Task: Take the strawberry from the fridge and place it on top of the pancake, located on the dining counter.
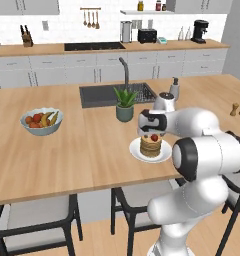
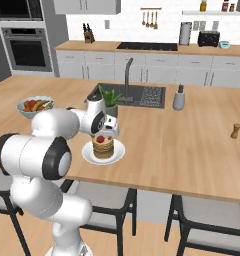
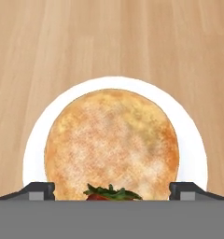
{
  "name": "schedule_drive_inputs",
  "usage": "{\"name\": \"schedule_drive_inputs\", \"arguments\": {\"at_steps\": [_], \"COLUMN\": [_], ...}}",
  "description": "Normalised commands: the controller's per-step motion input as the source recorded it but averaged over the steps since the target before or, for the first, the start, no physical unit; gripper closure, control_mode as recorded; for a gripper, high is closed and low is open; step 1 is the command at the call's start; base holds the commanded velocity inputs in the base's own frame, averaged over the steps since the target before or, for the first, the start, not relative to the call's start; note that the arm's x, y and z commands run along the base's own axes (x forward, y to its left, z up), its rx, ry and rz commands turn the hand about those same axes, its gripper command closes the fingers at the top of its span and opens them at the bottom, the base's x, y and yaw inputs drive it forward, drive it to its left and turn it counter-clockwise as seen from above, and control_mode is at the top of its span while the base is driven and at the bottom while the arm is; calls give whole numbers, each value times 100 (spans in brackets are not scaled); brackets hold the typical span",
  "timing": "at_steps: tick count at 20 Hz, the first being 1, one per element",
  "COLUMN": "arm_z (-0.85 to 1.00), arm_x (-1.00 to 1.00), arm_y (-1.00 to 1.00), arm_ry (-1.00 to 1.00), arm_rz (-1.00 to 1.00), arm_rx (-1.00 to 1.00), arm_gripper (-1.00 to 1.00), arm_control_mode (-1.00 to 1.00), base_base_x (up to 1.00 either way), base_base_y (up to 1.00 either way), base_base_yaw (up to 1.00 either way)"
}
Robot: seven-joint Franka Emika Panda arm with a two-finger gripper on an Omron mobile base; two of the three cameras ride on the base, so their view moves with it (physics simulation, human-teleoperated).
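One tiny red strawberry (image 1: 154, 137) sits atop the round tan pancake (image 3: 112, 144) on its white plate (image 3: 193, 140) — the dark two-finger gripper (image 3: 112, 190) hovers above, jaws spread wide

Bright, even rendered light, soft faint shadows, slightly low-resolution blur.

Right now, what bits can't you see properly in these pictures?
- Strawberry: hand view, its lower part is cut off at the bottom of the picture.
- Pancake: hand view, its lower edge is out of sight.
- White plate: hand view, its lower rim is out of sight.
- Gripper: hand view, just the fingertips show, spread wide.
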Motion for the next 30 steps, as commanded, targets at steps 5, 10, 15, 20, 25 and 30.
{"name": "schedule_drive_inputs", "arguments": {"at_steps": [5,10,15,20,25,30], "arm_z": [33,100,78,24,0,-4], "arm_x": [-12,-63,-100,-100,-100,-100], "arm_y": [1,29,31,32,32,34], "arm_ry": [-7,-20,-13,-4,-9,-4], "arm_rz": [0,-4,-11,-2,-3,-3], "arm_rx": [-1,-13,-10,-9,-5,-3], "arm_gripper": [-100,-100,-100,-100,-100,-100], "arm_control_mode": [-100,-100,-100,-100,-100,-100], "base_base_x": [0,0,0,0,0,0], "base_base_y": [0,0,0,0,0,0], "base_base_yaw": [0,0,0,0,0,0]}}
